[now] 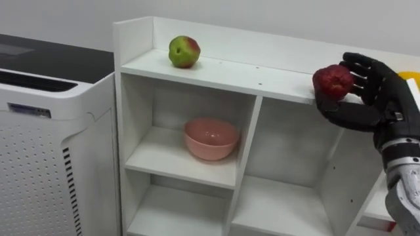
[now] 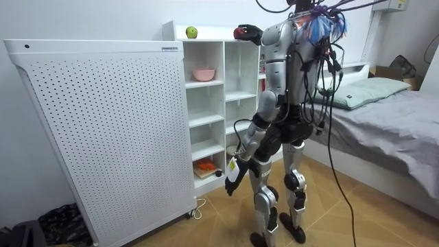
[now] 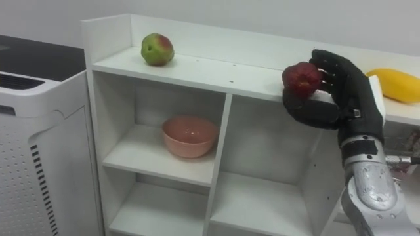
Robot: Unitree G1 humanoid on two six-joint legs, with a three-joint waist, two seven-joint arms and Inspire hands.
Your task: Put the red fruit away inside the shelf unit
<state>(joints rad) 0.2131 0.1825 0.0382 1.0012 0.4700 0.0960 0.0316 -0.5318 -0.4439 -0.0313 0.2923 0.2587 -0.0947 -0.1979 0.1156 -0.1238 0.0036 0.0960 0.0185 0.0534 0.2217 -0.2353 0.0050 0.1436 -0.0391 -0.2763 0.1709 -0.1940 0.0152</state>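
Note:
A white open closet (image 1: 249, 73) stands before me. A green and red apple (image 1: 184, 52) rests on its top shelf at the left. My right hand (image 1: 367, 98) is raised to the front edge of that shelf, right of the middle, and is closing on a dark red fruit (image 1: 333, 80). The fruit is just at the shelf's edge; whether it touches the board I cannot tell. A yellow fruit (image 3: 394, 85) lies on the top shelf behind my right hand. In the room view my left hand (image 2: 231, 180) hangs low by my side.
A pink bowl (image 1: 210, 139) sits in the upper left compartment. A tall white perforated appliance (image 1: 46, 144) stands against the closet's left side. Small things (image 2: 206, 165) lie on a low shelf. A bed (image 2: 384, 116) is at the room view's right.

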